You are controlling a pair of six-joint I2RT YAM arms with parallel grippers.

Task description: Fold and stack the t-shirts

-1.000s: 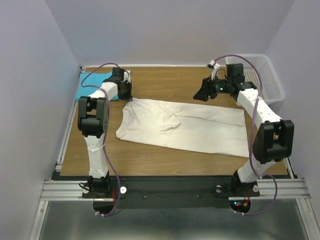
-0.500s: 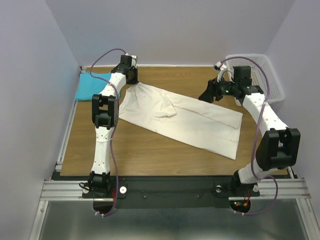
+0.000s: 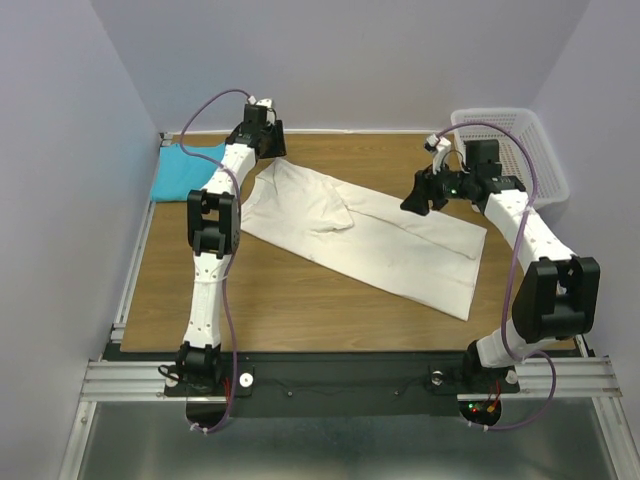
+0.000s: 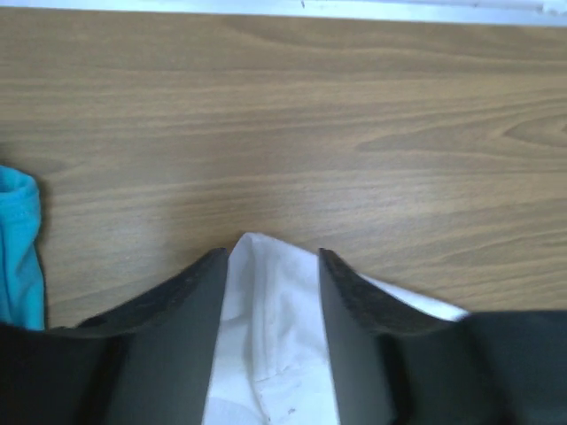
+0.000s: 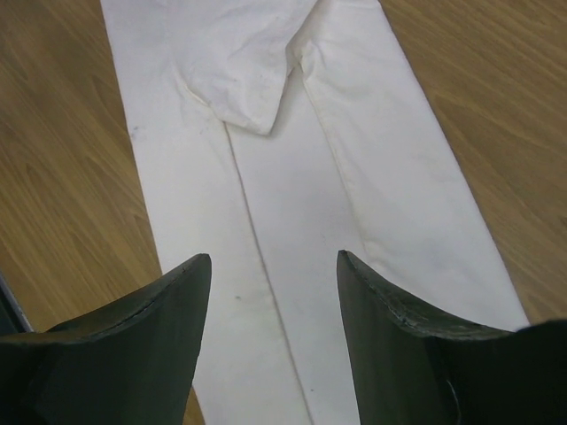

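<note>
Tabletop (image 3: 300, 310) carrying two t-shirts, big one just released.
Cream t-shirt (image 3: 380, 245) is lying slantwise, dragged back since a second ago; turquoise t-shirt (image 3: 180, 172) is waiting at the far left corner. Left hand (image 4: 270, 258) is parting around the cream corner; right hand (image 5: 273, 261) is hovering apart over the cloth. Folding is probably coming next.

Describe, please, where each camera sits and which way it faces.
Top external: above and behind the arm bases, facing down and forward over the table; shows both arms, the left hand and the right hand.
Left wrist: on the left wrist, facing the table's far edge; its own fingers flank a corner of the cream shirt.
Right wrist: on the right wrist, facing down along the cream shirt; its own fingers frame the bottom.
Shared: top and left-wrist views both show the turquoise shirt.
</note>
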